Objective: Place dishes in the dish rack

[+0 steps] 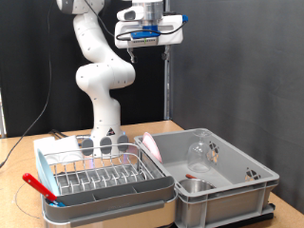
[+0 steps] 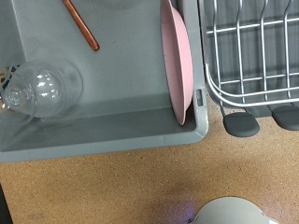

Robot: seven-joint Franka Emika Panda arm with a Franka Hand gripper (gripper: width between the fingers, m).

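Cup (image 1: 195, 187) nearest, in bin (image 1: 249, 180) with plate (image 1: 152, 144), glass (image 1: 199, 159). Rack (image 1: 100, 174) holds light blue plate, red-handled utensil. Gripper (image 1: 142, 49) high above; jaw state unclear. Pick pending: descend.

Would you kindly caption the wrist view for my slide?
Pink plate leaning against grey bin wall, glass and red stick inside, rack alongside.

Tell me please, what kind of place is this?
Probably a robot lab staged as a dishwashing station: a white robot arm on a wooden table, black curtains behind, and a silver wire dish rack beside a grey plastic bin holding a pink round plate.
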